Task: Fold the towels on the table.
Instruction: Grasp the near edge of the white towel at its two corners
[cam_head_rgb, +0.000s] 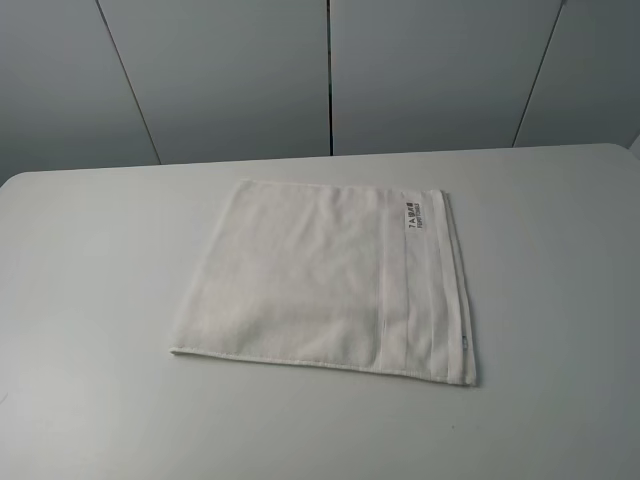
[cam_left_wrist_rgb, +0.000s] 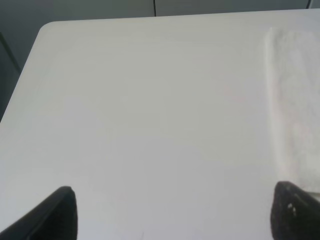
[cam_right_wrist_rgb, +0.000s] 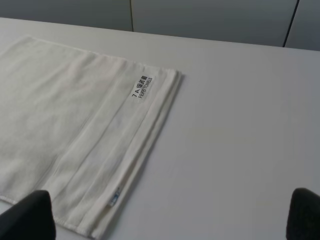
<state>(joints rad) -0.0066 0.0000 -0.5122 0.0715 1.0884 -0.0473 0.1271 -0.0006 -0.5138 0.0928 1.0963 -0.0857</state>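
The white towel lies flat on the white table, near its middle. Its woven border band runs along the right side, and the dark-printed label sits near the far right corner. No arm shows in the exterior view. In the left wrist view my left gripper is open and empty over bare table, with the towel's left edge beside one fingertip. In the right wrist view my right gripper is open and empty, above the towel's near right corner; the label shows there.
Grey wall panels stand behind the table's far edge. The table's rounded far left corner shows in the left wrist view. Bare tabletop surrounds the towel on all sides.
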